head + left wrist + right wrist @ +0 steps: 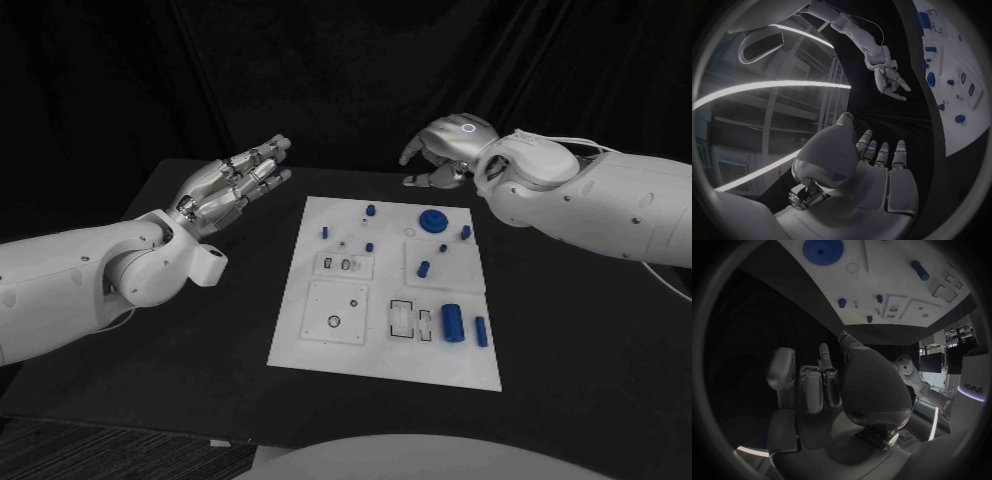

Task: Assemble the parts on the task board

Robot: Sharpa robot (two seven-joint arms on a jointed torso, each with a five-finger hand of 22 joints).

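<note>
Head view: we see the task board (335, 335) mid-table, blue parts (451, 323) on it; left hand (235, 183) at 10 o'clock, fingers spread, empty; right hand (450, 146) at 1 o'clock, empty.
Left wrist view: we note fingers (882, 153) extended.
Right wrist view: a blue gear (822, 249) lies on the board.

One white board (335, 345) on one black table (188, 350). Two arms, two hands: left (238, 185), right (447, 145). On the board I count one blue gear (433, 221), one big blue cylinder (451, 323), and roughly eight smaller blue pegs and pins; some are too small to tell apart
</note>
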